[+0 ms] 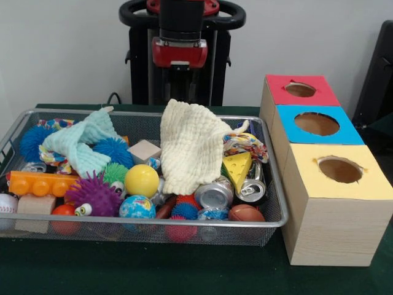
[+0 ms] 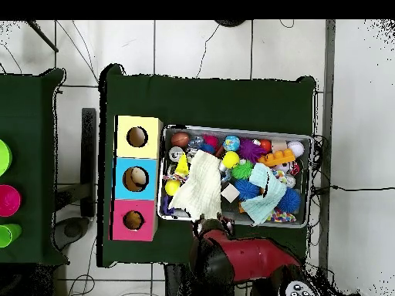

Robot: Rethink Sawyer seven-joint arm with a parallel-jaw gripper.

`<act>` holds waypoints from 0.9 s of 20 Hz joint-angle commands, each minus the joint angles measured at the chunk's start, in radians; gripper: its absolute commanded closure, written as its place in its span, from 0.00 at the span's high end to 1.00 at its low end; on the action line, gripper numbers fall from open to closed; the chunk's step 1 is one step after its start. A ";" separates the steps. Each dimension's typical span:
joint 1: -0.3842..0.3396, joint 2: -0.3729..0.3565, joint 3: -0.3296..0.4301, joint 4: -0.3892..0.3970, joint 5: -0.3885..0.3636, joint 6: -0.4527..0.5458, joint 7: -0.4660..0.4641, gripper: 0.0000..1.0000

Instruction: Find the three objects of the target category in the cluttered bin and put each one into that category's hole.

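Observation:
A wire bin [image 1: 277, 212] holds mixed clutter. A cream cloth [image 1: 187, 144] lies over its middle and rises past the far rim, right under my gripper [image 1: 178, 86]. The gripper does not hold the cloth. Overhead, the gripper [image 2: 214, 226] sits at the bin's edge by the cream cloth [image 2: 199, 186]. Two drink cans [image 1: 214, 195] [image 1: 252, 189], a cheese wedge [image 1: 237, 167], a yellow ball [image 1: 142, 180], a globe ball [image 1: 136, 208] and a small football [image 1: 245, 214] lie in front. Beside the bin stand the red box [image 1: 319, 95], blue box [image 1: 350, 132] and yellow box [image 1: 307, 178], each with a hole on top.
A teal cloth [image 1: 83, 144] covers the bin's left part. Around it lie a purple spiky ball [image 1: 93, 195], a blue spiky ball [image 1: 113, 150], an orange brick [image 1: 42, 183], a wooden cube [image 1: 144, 150], a rope toy [image 1: 245, 144] and a baseball [image 1: 6, 203].

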 commanded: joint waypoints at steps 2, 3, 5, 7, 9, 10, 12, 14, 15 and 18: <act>0.087 0.049 -0.091 0.063 0.127 -0.069 0.286 1.00; 0.108 0.035 -0.094 0.066 0.146 -0.055 0.286 1.00; 0.145 -0.006 -0.096 0.070 0.178 -0.014 0.283 1.00; 0.179 -0.025 -0.093 0.059 0.213 0.027 0.276 1.00; 0.196 -0.008 -0.095 0.042 0.237 0.024 0.268 1.00; 0.204 0.003 -0.096 0.038 0.246 0.015 0.266 1.00; 0.196 0.030 -0.088 0.010 0.261 0.011 0.249 1.00; 0.201 0.051 -0.087 0.002 0.274 -0.011 0.246 1.00; 0.201 0.056 -0.093 -0.010 0.286 -0.011 0.239 1.00; 0.210 0.049 -0.105 -0.030 0.299 -0.001 0.219 1.00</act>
